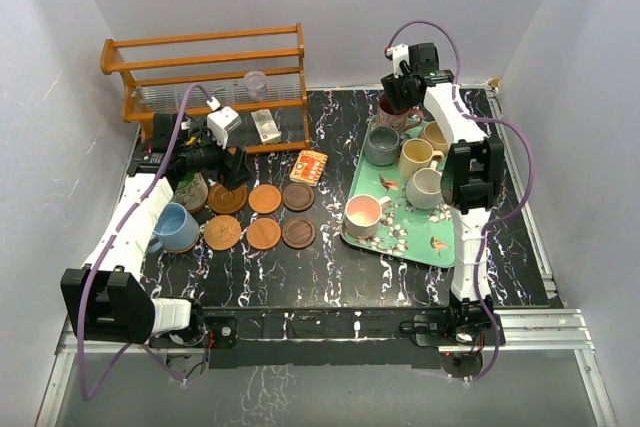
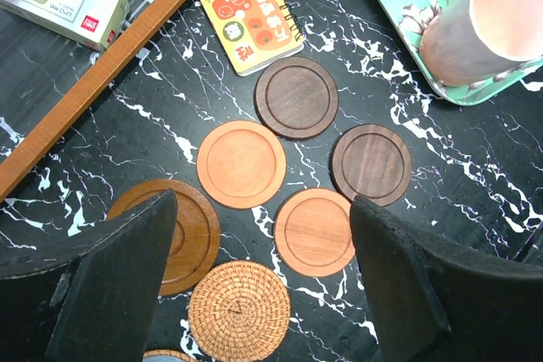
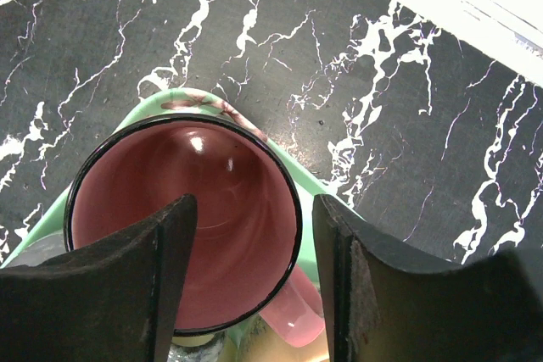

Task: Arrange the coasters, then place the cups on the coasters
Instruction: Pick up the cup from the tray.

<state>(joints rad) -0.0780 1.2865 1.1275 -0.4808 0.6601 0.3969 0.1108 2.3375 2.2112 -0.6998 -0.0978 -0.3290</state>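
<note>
So the right pincer (image 1: 400, 97) is down at the far corner of the teal tray (image 1: 415, 237), right over the maroon mug (image 1: 390, 117). From its wrist view one finger hangs inside the mug and the other sits just outside the rim, so the wall is between them. There's a visible gap on both sides, so it's part-way open and not pinching anything. The rest of the tray is crowded: grey mug (image 1: 381, 145), yellow mug (image 1: 414, 157), tan mug (image 1: 436, 134), off-white mug (image 1: 425, 187), and the pink mug (image 1: 362, 212) nearest the middle of the tabletop (image 1: 330, 277). On the left side, the left pincer (image 1: 230, 164) is spread wide and holding nothing, hovering over the coasters (image 1: 265, 198). Six of them lie bare in two rows of three. Its camera shows two dark brown ones, two orange ones, a mid-brown one half under a finger, and a woven wicker-looking one (image 2: 238, 309) nearest the arm. The blue mug (image 1: 174, 226) sits on its own coaster at the left edge, just beside that front row. Another mug is tucked under the left arm and I can't call its colour. A little orange spiral notebook (image 2: 250, 17) lies between the coasters and the tray, and a wooden rack (image 1: 205, 72) with a clear cup (image 1: 256, 82) on it stands at the back left.
</note>
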